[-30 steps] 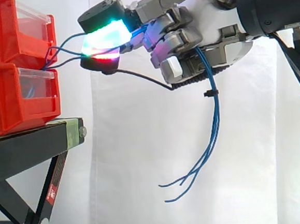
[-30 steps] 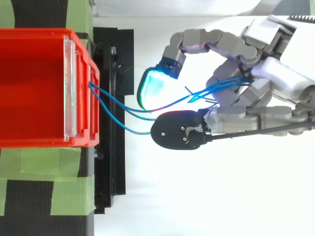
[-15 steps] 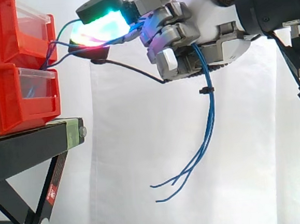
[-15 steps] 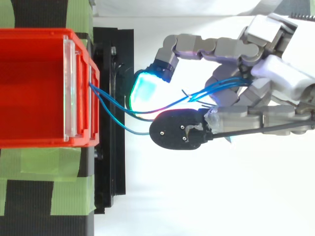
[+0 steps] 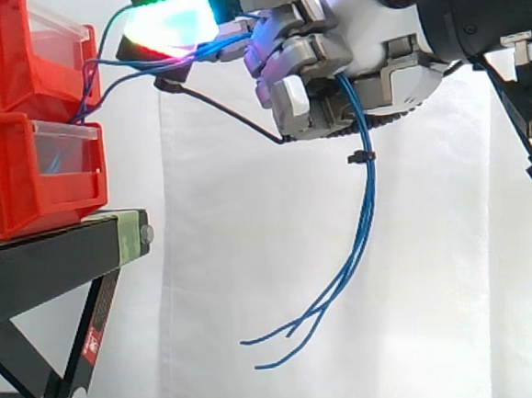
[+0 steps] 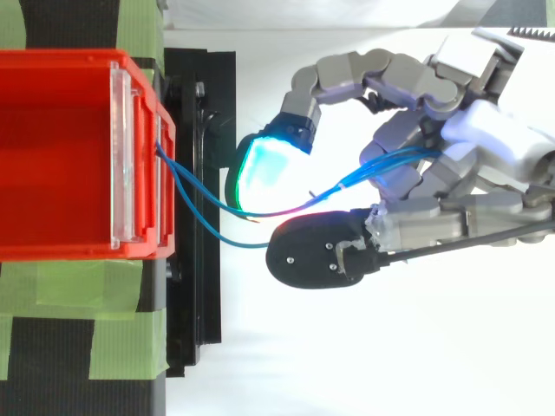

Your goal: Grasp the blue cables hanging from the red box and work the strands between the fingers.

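As it clasps the blue cables (image 5: 367,191), the hand (image 5: 363,25) has risen.

Behind my work, a white fabric curtain (image 5: 254,283) hangs in soft folds, brightly lit. To its left is a black metal stand (image 5: 50,262) on crossed legs, with a silver bolt (image 5: 145,233) at its front corner. Strips of pale green tape (image 6: 78,347) run across the stand's top.

The cables (image 5: 370,200) are blue, bins (image 5: 16,182) red, stand (image 5: 50,262) black with green tape (image 6: 78,295), robot hand (image 5: 363,25) grey-white.
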Available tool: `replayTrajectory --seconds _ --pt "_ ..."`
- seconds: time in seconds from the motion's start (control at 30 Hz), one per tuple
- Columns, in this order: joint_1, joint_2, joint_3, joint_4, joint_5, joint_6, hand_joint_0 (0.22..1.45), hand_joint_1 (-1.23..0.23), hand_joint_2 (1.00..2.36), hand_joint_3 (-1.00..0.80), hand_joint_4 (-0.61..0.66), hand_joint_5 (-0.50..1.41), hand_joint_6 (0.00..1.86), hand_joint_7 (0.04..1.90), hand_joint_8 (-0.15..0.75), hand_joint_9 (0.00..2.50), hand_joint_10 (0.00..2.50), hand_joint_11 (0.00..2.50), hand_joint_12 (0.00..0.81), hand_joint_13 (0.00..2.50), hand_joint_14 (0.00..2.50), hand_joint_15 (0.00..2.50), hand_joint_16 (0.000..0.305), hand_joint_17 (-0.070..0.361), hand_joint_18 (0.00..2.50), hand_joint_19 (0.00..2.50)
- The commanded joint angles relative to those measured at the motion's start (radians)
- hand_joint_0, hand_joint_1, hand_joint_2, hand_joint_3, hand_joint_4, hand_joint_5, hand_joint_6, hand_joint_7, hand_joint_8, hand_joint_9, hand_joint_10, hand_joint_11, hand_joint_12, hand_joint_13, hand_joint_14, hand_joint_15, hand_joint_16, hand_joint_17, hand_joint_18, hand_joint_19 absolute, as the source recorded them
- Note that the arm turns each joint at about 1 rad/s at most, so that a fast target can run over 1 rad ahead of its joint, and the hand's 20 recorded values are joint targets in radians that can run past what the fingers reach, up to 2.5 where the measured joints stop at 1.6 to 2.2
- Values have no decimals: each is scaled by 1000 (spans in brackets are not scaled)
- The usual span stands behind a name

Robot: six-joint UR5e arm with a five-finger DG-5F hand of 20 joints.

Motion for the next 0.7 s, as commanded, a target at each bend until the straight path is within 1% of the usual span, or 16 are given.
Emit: replayTrajectory --seconds 0.0,0.03,0.07,0.1,0.17,0.3,0.37,0.4,0.57,0.6,0.67 --pt "3 0 0 0 -1 6 1098 -843 1015 -610 152 -89 1349 1175 508 1749 2500 2500 556 1850 2500 1780 195 146 2296 713" --pt "5 1 0 -2 0 6 1101 -855 1010 -763 150 -89 1346 1192 508 1749 2500 2500 556 1850 2500 1780 195 146 2296 713" --pt "5 1 0 -2 -1 6 1103 -857 1007 -830 151 -89 1348 1188 508 1749 2500 2500 556 1850 2500 1780 195 146 2296 713" --pt "6 0 0 -2 0 6 1087 -865 1001 -984 141 -90 1364 1185 508 1749 2500 2500 556 1850 2500 1780 195 146 2296 713" --pt "8 0 0 -2 0 7 1076 -860 1000 -1000 149 -84 1383 1183 508 1749 2500 2500 556 1850 2500 1780 195 146 2296 713" --pt "8 0 0 -3 0 12 1006 -859 1000 -1000 159 -60 1357 1214 508 1749 2500 2500 556 1850 2500 1780 195 146 2296 713" --pt "8 0 0 -3 0 12 1005 -856 1000 -1000 158 -55 1349 1208 508 1749 2500 2500 556 1850 2500 1780 195 146 2296 713" --pt "9 1 0 -3 0 12 973 -844 1000 -1000 166 -52 1338 1207 508 1749 2500 2500 556 1850 2500 1780 195 146 2296 713" --pt "9 0 0 -3 0 12 935 -841 1000 -1000 169 -62 1250 1227 508 1749 2500 2500 556 1850 2500 1780 195 146 2296 713" --pt "9 0 0 -3 0 12 896 -847 1000 -1000 171 -73 1215 1242 508 1749 2500 2500 556 1850 2500 1780 195 146 2296 713" --pt "8 0 0 -3 3 12 866 -846 1000 -1000 175 -99 1169 1230 508 1749 2500 2500 556 1850 2500 1780 195 146 2296 713"
